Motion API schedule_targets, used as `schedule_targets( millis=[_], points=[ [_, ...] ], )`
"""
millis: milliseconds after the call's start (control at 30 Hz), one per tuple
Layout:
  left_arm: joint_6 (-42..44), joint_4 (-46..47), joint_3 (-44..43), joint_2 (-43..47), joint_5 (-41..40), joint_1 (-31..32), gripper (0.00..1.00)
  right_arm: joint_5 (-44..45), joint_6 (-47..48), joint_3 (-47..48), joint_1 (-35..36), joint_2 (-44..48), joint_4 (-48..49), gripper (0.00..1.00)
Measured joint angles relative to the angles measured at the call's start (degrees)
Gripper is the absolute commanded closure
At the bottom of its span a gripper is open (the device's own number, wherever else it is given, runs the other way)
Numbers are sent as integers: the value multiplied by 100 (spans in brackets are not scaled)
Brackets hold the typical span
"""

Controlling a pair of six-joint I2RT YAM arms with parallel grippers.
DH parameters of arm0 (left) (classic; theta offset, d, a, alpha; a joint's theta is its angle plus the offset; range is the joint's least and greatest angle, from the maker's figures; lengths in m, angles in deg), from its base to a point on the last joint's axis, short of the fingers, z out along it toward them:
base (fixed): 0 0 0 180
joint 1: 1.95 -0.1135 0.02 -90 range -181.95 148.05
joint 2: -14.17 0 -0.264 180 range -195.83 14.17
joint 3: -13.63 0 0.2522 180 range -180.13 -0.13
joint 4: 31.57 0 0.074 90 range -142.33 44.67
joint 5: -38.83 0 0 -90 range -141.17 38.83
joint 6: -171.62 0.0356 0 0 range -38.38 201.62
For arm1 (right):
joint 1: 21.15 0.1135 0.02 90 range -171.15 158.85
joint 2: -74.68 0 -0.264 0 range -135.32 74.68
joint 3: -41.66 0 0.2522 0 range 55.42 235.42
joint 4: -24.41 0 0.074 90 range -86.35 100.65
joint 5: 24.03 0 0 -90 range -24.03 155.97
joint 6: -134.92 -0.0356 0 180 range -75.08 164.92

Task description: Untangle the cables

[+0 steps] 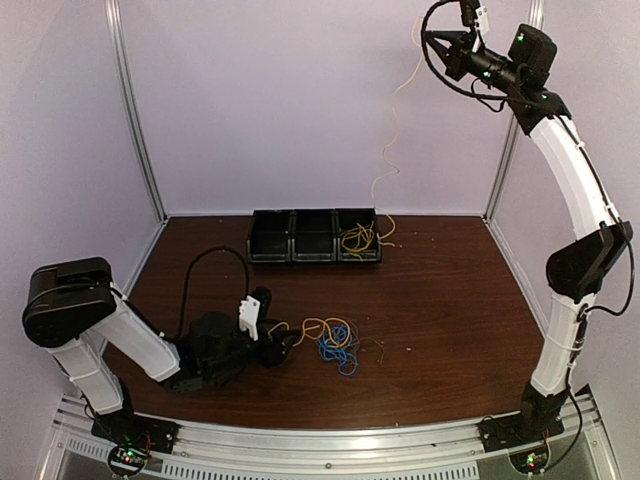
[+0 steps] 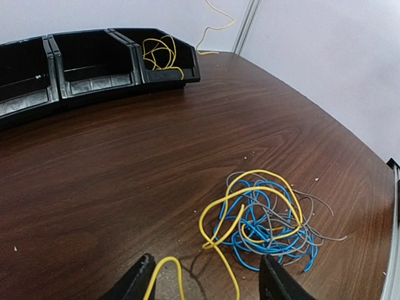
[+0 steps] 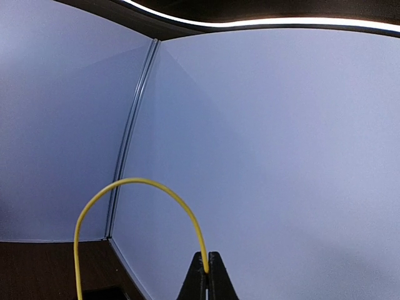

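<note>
A tangle of yellow, blue and grey cables (image 1: 335, 342) lies on the brown table, just right of my left gripper (image 1: 287, 340). In the left wrist view the tangle (image 2: 269, 219) sits ahead and to the right. My left gripper (image 2: 206, 289) is open and low over the table, and a yellow loop (image 2: 166, 270) runs between its fingertips (image 2: 139, 281) with nothing pinched. My right gripper (image 1: 430, 38) is raised high at the back right, shut on a long yellow cable (image 1: 395, 120) that hangs down to the right-hand bin. The right wrist view shows that cable (image 3: 134, 182) arching out of the shut gripper (image 3: 207, 270).
Three black bins (image 1: 300, 248) stand in a row at the back of the table. The right one holds a coil of yellow cable (image 1: 358, 238). Lilac walls and metal posts (image 1: 140, 110) close in the table. The left arm's thick black cable (image 1: 205, 262) arcs over the table.
</note>
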Motion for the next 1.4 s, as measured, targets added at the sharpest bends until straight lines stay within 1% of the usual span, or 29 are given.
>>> schedule_targets(
  millis=[267, 567, 767, 1000, 1133, 1233, 1400],
  points=[
    [-9, -354, -179, 2, -13, 0, 42, 282, 310, 289, 337, -391, 22, 100],
    [-79, -424, -197, 2, 26, 0, 42, 706, 595, 612, 551, -785, 216, 100],
    [-120, -527, -284, -20, 72, 0, 42, 1119, 745, 927, 601, -955, 621, 100],
    [-138, -522, -411, -131, 109, 0, 42, 1539, 1010, 946, 608, -1073, 1132, 100],
    [-181, -518, -411, -192, 153, 0, 42, 1609, 1049, 507, 623, -1084, 1300, 100],
    [-225, -496, -393, -205, 177, 0, 41, 1580, 1032, -118, 638, -1115, 1316, 100],
    [-297, -415, -299, -203, 177, 0, 42, 1449, 966, -841, 643, -1537, 1049, 100]
  ],
)
